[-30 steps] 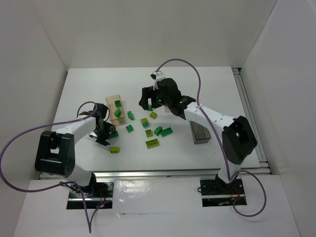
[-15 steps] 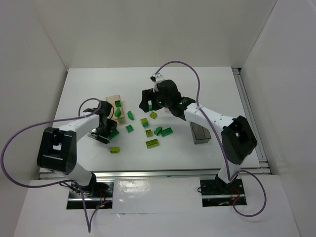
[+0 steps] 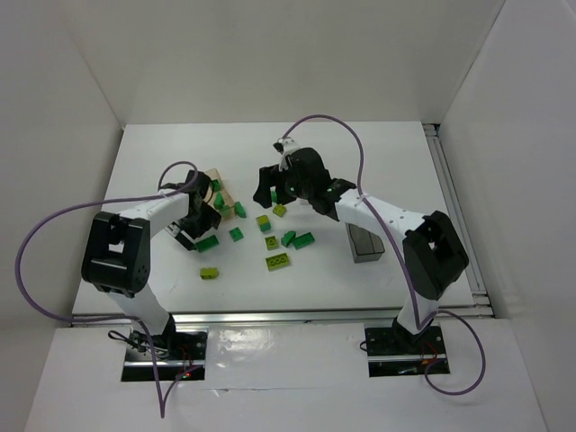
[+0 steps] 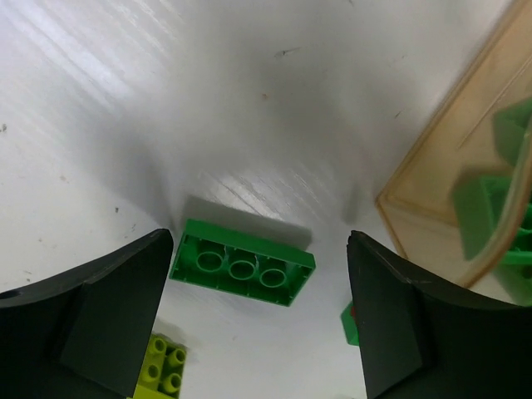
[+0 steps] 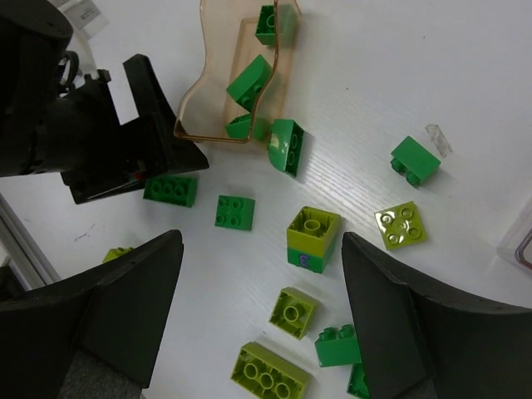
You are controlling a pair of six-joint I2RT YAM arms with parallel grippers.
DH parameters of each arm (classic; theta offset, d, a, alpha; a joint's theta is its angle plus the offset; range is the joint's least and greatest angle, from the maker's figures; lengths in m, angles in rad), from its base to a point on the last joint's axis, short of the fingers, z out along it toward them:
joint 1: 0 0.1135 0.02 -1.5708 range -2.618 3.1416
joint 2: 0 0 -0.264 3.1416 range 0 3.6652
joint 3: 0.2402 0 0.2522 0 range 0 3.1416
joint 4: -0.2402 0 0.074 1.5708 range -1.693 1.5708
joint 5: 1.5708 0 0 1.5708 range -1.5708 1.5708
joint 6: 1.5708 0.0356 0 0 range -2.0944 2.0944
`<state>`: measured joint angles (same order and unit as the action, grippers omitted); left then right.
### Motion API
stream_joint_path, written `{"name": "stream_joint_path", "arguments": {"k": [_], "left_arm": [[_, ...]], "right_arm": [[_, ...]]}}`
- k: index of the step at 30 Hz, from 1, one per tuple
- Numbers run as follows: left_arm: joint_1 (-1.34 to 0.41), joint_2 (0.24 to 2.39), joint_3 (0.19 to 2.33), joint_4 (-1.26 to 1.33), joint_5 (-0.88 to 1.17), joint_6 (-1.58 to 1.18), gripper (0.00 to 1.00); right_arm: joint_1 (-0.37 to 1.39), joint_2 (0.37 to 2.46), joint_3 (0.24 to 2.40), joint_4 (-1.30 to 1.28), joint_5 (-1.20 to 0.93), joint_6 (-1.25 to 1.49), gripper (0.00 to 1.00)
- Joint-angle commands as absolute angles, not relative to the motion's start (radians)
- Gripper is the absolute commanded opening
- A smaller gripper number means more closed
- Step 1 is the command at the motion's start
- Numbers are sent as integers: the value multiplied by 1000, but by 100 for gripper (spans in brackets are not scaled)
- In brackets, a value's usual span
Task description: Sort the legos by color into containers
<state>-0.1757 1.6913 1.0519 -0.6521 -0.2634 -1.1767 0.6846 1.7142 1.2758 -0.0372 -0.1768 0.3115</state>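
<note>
As our left gripper (image 4: 259,249) stood spread astride a green lego (image 4: 242,263) at lower centre, just clear of the tan container's (image 4: 432,179) edge at right, our right gripper (image 5: 262,241) gaped empty above scattered legos (image 5: 312,239).

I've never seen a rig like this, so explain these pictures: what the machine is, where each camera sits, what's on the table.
Two robot arms are bolted at the near edge of a white table. The wide picture looks down from above and behind them; the other two come from a camera on each wrist, so the dark side shapes are that arm's own fingers. On the table lie green and lime toy bricks, a tan box holding a few green ones, and a dark box. The left gripper is open, its fingers either side of a green brick on the table. The right gripper is open above loose bricks, holding nothing.
</note>
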Motion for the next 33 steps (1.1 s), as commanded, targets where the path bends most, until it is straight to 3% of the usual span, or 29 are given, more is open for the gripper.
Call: {"name": "stream_joint_path", "arguments": {"k": [1,15,19,26,33], "left_arm": [[-187,1724,1077,-666,-247,-1089,94],[-230,1726,1077,-703,-285,-1051,95],[-239,1726,1077,-712,-308,-1051,85],[-239,1642,1077,-781,-365,-1042,75],[-239,1468,1167,-822,-388,-991,72]], "right_arm": [[689,1707,1270,2,-193,321,84],[707,1717,1270,2,-212,339,84],[707,1717,1270,11,-212,339,84],[707,1717,1270,11,-212,339,84],[707,1707,1261,2,-202,339,84]]}}
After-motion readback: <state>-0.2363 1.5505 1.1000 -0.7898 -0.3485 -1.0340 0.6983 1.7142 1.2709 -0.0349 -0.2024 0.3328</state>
